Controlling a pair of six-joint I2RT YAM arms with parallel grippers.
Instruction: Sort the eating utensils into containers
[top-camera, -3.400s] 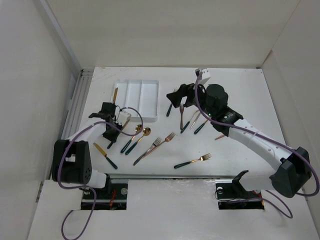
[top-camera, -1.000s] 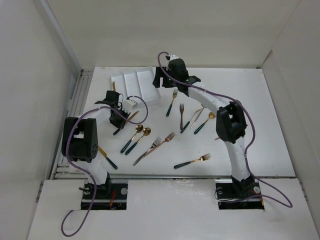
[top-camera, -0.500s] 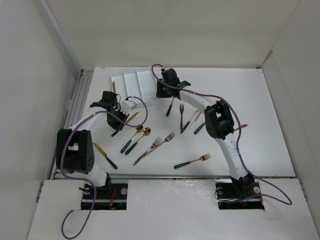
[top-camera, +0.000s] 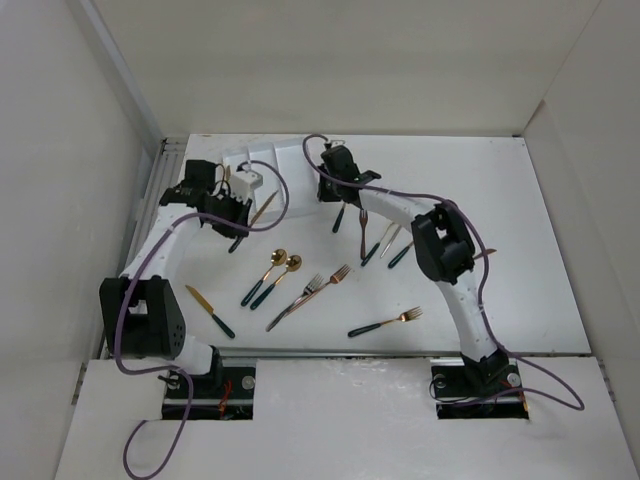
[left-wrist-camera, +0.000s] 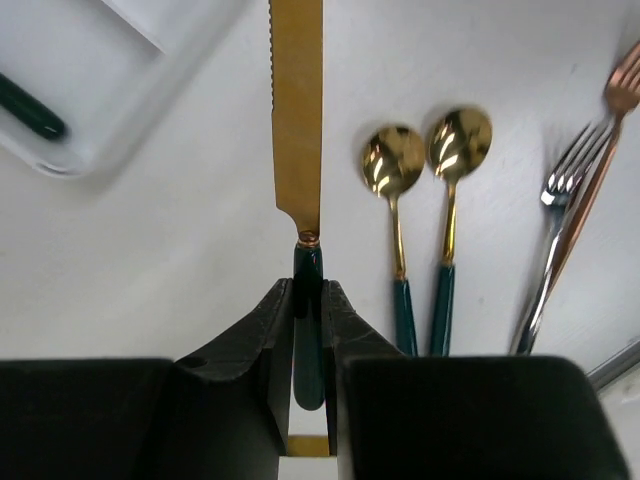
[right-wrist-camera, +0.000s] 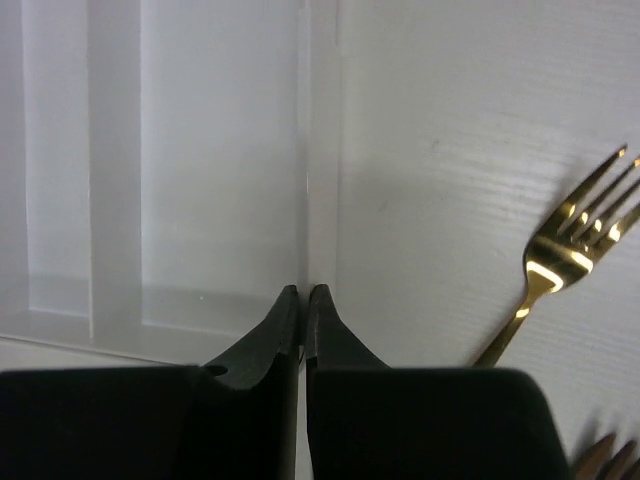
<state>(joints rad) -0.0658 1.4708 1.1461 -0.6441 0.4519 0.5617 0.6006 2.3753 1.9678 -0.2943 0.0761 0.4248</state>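
Farthest left on the table (top-camera: 520, 200), one lying knife (top-camera: 208, 309) with a gold blade and a dark handle rests alone, near my left arm's base.

My left gripper (left-wrist-camera: 308, 295) is clamped on the dark green handle of a second one, the held knife (left-wrist-camera: 297, 120). Its gold serrated blade points straight away from my fingers. A corner of the white tray (right-wrist-camera: 320, 150) shows just left of that blade, and inside that corner I see one dark green handle (left-wrist-camera: 30, 105).

Right of the held knife lie two spoons side by side, a gold spoon (left-wrist-camera: 393, 165) and a second gold spoon (left-wrist-camera: 458, 140). Both have green handles and lie close together but apart. Next come two forks lying across each other, a silver fork (left-wrist-camera: 560, 185) and a copper fork (left-wrist-camera: 620, 85).

My right gripper (right-wrist-camera: 303, 295) sits at the tray's right rim, its fingers drawn together with barely a slit between them. I cannot tell whether the rim is caught there. Just right of the tray lies one gold fork (right-wrist-camera: 565, 260), clear of the rim.

Farther right, the top view shows a few thin utensils bunched together, too slim to count. One lone fork (top-camera: 385, 322) lies apart from them, nearer my bases.
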